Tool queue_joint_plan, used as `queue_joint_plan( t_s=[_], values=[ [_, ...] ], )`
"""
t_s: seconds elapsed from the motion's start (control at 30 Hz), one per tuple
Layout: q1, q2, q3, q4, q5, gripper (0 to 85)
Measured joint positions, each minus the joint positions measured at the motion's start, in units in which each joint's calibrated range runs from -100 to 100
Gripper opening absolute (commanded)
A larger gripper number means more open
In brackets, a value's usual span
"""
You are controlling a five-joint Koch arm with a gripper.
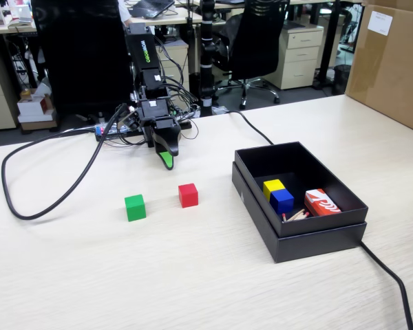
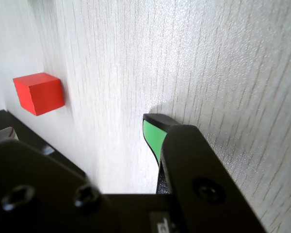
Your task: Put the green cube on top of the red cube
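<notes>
Fixed view, gripper: I saw it hanging tip-down over the table, behind the two cubes, its green fingertip just above the wood; only one tip showed, so I could not tell whether the jaws were parted or closed
Fixed view, green cube: it sat flat on the table, in front of the gripper and a little to its left, untouched
Fixed view, red cube: it stood on the table just to the right of the green cube, apart from it, nothing on top
Fixed view, black box: it lay open to the right of the cubes; I saw a yellow cube, a blue cube and a red-and-white packet inside
Wrist view, gripper: I saw one green-faced tip over the bare table, holding nothing I could see; its state stayed unclear to me
Wrist view, red cube: it sat at the left, well apart from the tip
</notes>
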Motion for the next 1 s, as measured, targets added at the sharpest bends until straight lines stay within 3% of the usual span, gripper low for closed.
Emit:
queue_joint_plan(
  t_s=[1.0],
  values=[
    [0.2, 0.0, 0.0, 0.0, 0.0, 50.0]
  ],
)
